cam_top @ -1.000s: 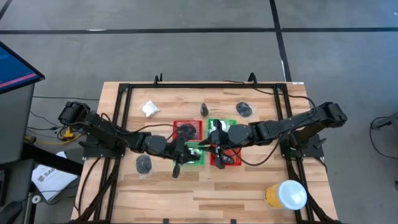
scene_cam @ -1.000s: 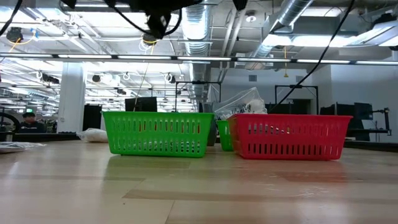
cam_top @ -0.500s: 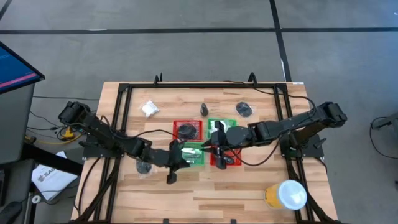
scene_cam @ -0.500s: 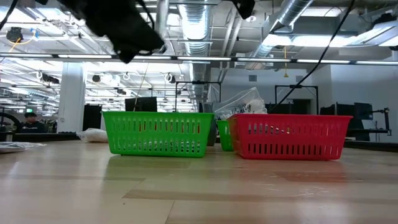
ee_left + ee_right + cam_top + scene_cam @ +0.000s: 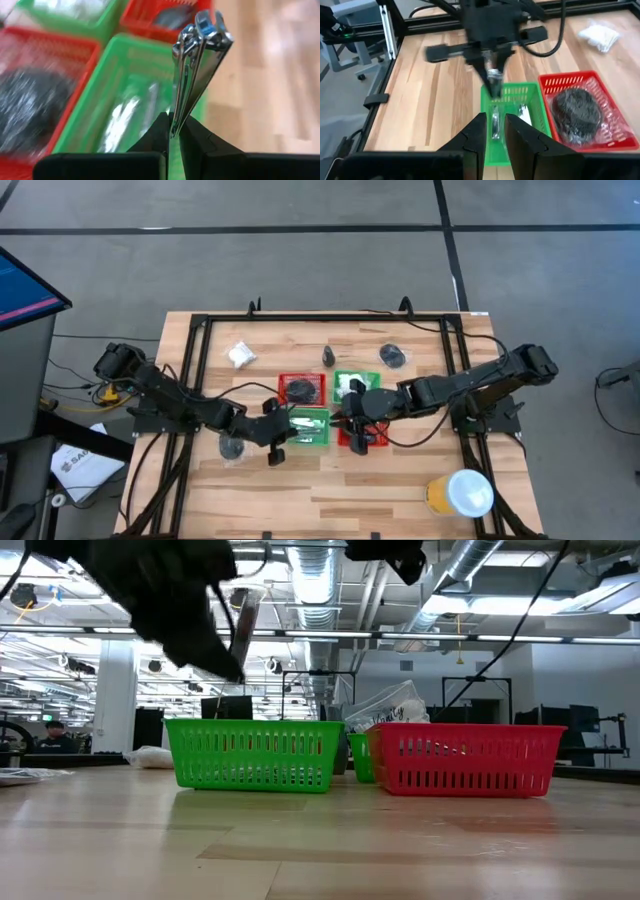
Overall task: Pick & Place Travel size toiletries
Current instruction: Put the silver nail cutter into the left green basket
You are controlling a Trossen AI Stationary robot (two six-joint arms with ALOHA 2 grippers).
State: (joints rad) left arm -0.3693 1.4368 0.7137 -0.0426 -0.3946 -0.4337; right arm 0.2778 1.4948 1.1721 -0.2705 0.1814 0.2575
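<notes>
1. Left tool [image 5: 173, 131] is clenched on a thin silver piece [image 5: 199, 60], pinching one end; the rest sticks out past the tips.
2. Change over the last second: the left arm has swung across the low camera. It now fills the upper left of the low view, with the silver piece hanging off it in the air.
3. From above, the left tool has barely shifted. It dipped toward the tabletop [image 5: 330, 490] and stayed lower; it now sits just beside the near green basket [image 5: 515, 90].
4. The right wrist view shows the silver piece pointing down over that basket's rim. Similar silver pieces already lie inside.
5. We read this as the pick being done and the carry nearly over. The next move is a short push over the basket, then a release. The risk is the piece catching the rim and landing outside.
6. Right tool [image 5: 495, 132] has drifted slightly toward the near red basket [image 5: 380, 442] and hovers there, fingers narrowly apart with nothing between them.
7. Still out on the tabletop: a white packet [image 5: 239, 355], two black coils [image 5: 232, 445] and a dark mini bottle [image 5: 328, 358]. So the task is partway through.
</notes>
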